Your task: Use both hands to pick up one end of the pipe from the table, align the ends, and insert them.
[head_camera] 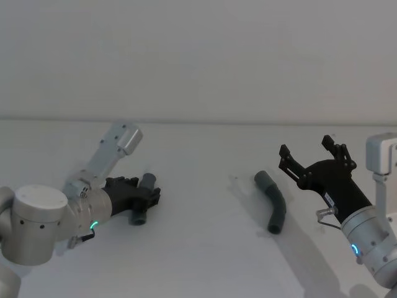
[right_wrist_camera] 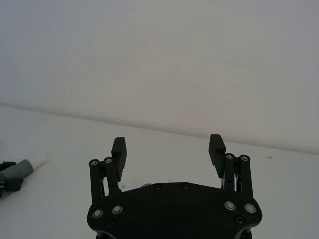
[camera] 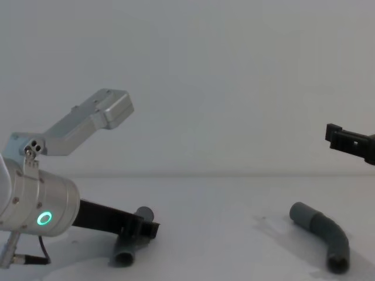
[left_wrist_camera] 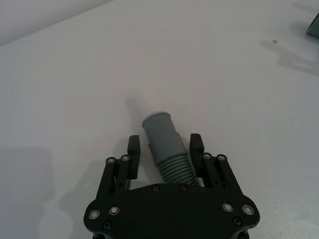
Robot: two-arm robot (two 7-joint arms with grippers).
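The left gripper (left_wrist_camera: 164, 145) is reaching low over the left part of the tabletop (head_camera: 205, 248), and its silver wrist is showing a green ring (camera: 44, 219). Its two black fingers (left_wrist_camera: 133, 149) are standing on both sides of the left pipe piece (left_wrist_camera: 174, 169), one on each side of the ribbed part. A narrow gap is showing between each finger and the hose, so the gripper is partly open around the piece and is not clamping it. This piece is lying on the tabletop, and its wide smooth grey cuff (left_wrist_camera: 158, 124) is sticking out past the fingertips, toward the far edge. The right gripper (head_camera: 307, 149) is hanging in the air over the right part of the tabletop. Its fingers are spread wide and it is holding nothing. The right pipe piece (head_camera: 276, 202) is lying flat on the tabletop, near this gripper on its left side but apart from it. It is bending gently, with one end toward the far edge and the other toward the near edge. The two pieces are lying well apart from each other. In the right wrist view a pale patch of light past the left piece's grey cuff is showing on the tabletop.
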